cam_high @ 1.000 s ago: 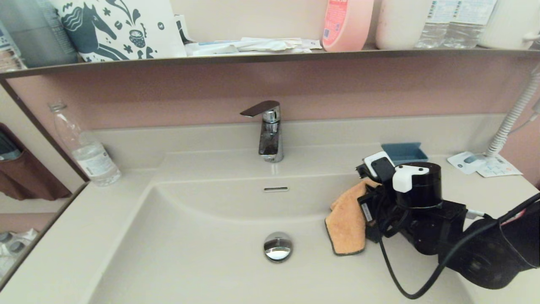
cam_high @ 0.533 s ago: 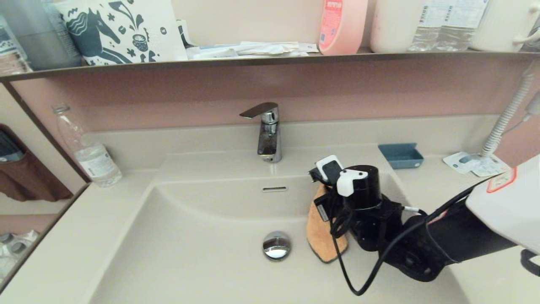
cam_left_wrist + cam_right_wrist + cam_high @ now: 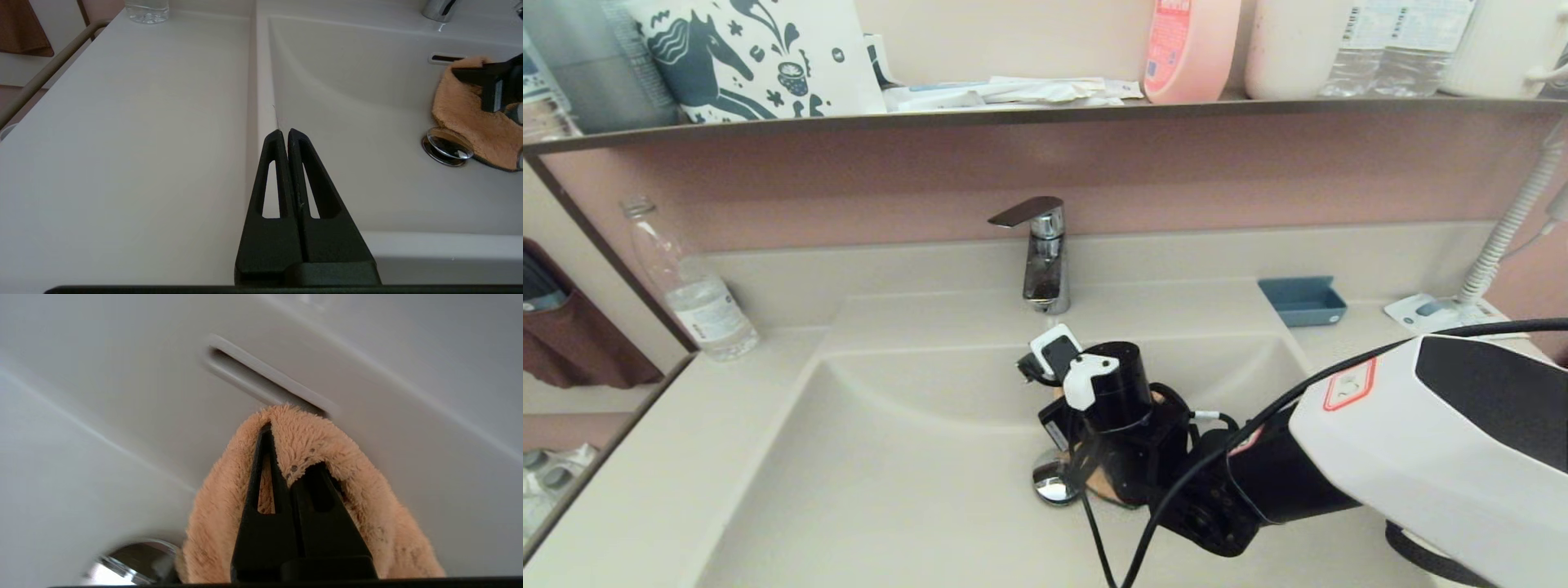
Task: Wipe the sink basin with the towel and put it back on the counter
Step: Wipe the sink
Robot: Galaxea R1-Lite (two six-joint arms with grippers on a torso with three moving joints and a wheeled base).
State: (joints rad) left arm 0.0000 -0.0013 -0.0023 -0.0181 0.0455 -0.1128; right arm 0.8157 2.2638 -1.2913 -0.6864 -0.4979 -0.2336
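Observation:
My right gripper [image 3: 286,453] is shut on the fluffy orange towel [image 3: 212,506], which folds over its fingers and presses on the sink basin [image 3: 890,457]. The towel [image 3: 466,118] lies at the basin's middle, just below the overflow slot [image 3: 261,381] and beside the chrome drain plug [image 3: 1052,488]. In the head view the right wrist hides nearly all of the cloth. My left gripper [image 3: 284,131] is shut on nothing and sits low over the basin's left rim, next to the beige counter [image 3: 122,122].
The faucet [image 3: 1045,261] stands behind the basin. A water bottle [image 3: 698,302] is at the counter's back left, a blue tray [image 3: 1303,300] at the back right. The dark-edged shelf [image 3: 1013,114] above carries bottles and a bag.
My right arm has swept the towel leftward across the basin, from its right wall to the middle beside the drain plug. The grip on the cloth is unchanged.

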